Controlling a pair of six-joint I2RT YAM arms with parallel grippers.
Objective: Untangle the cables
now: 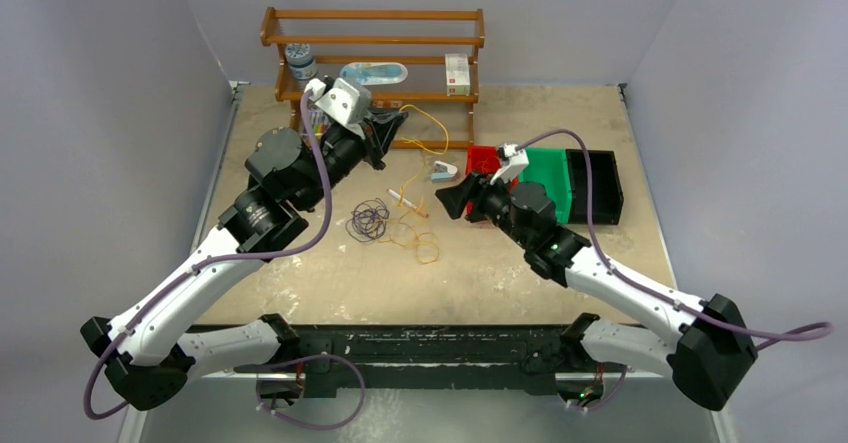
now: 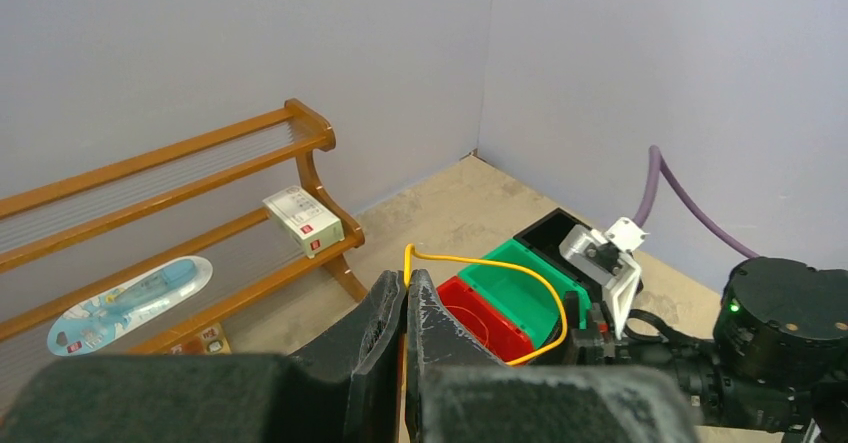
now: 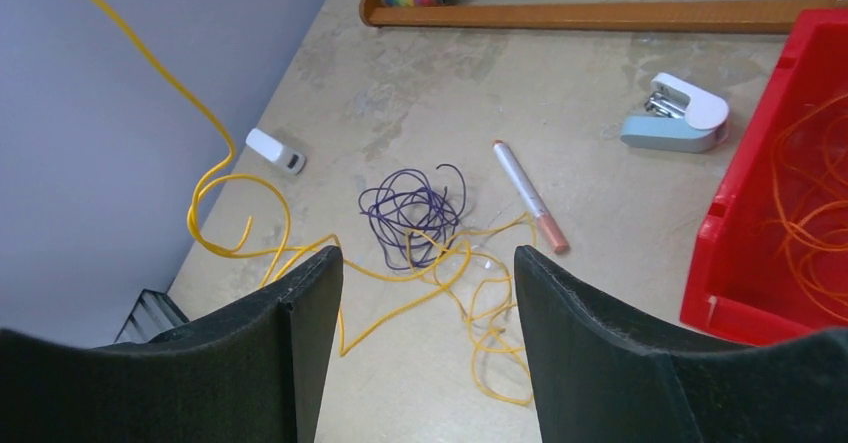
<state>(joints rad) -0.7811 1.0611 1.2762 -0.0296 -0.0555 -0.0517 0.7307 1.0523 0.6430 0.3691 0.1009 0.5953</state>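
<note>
One yellow cable (image 2: 440,255) pinched in left claw (image 2: 406,283); one purple coil (image 3: 410,213).

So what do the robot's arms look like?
The left arm and right arm have white shells and black joints. A lilac hose runs along each, and the black jaws are wedge-shaped. A green light glows on the right one.

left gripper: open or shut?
Shut, on the yellow cable: in the left wrist view the left gripper has its jaws pressed together, the cable rising from between them.
</note>
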